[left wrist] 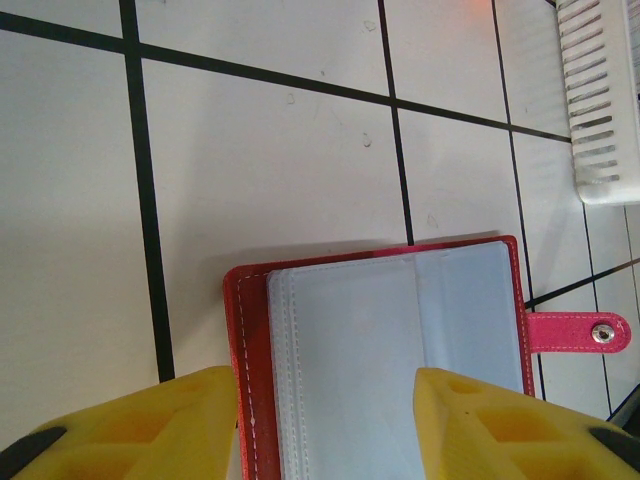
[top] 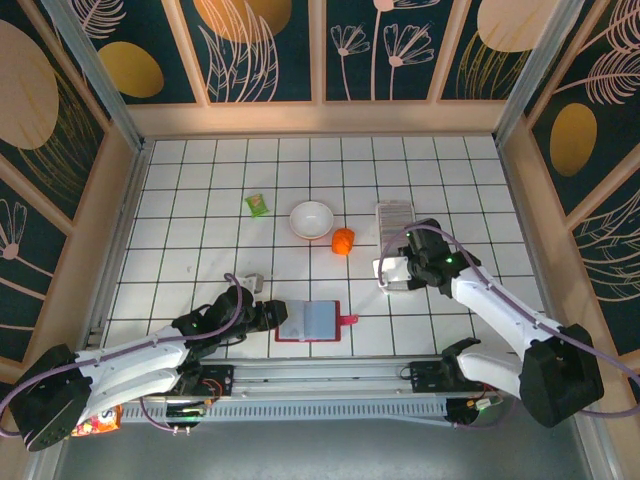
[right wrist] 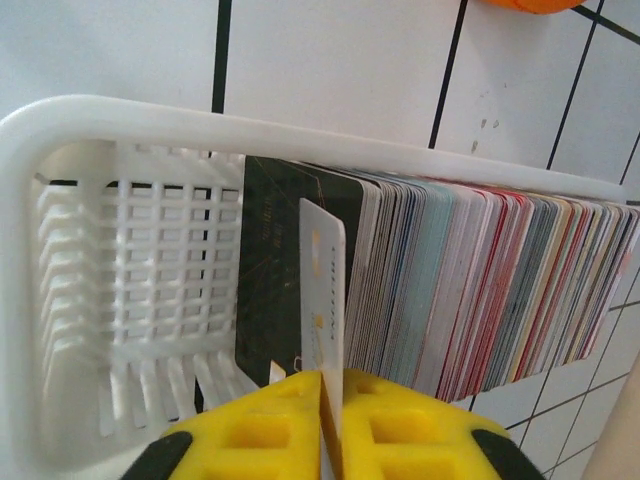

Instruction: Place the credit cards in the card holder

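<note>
**A:** Red wallet on the left, then. What is the left gripper (left wrist: 325, 425) doing with it?

**B:** It has nothing clamped. Its yellow fingers (left wrist: 150, 430) stand apart at the near edge of the card holder (left wrist: 390, 320). The holder lies opened flat on the tiled table (left wrist: 70, 200), pale inside up, with its snap tab (left wrist: 580, 332) sticking out to the right. I can't tell whether the fingers touch it.

**A:** And farther back, toward the middle?

**B:** There's a green packet (top: 258, 205), then a white bowl (top: 311, 219), then an orange object (top: 343, 241) just right of the bowl. All three sit well apart from the holder.

**A:** Where are the credit cards (right wrist: 480, 290)?

**B:** They stand on edge, packed in a tight row inside a white slatted tray (right wrist: 120, 280). From above, the tray sits right of the orange object. In the right wrist view, the tray's left end holds no cards.

**A:** And the right gripper (right wrist: 330, 400)?

**B:** It is closed on one pale card (right wrist: 322, 280), pinched at the lower edge and held upright. That card stands just in front of a dark card (right wrist: 275, 260) at the end of the row. I can't tell whether it sits inside the tray.
</note>
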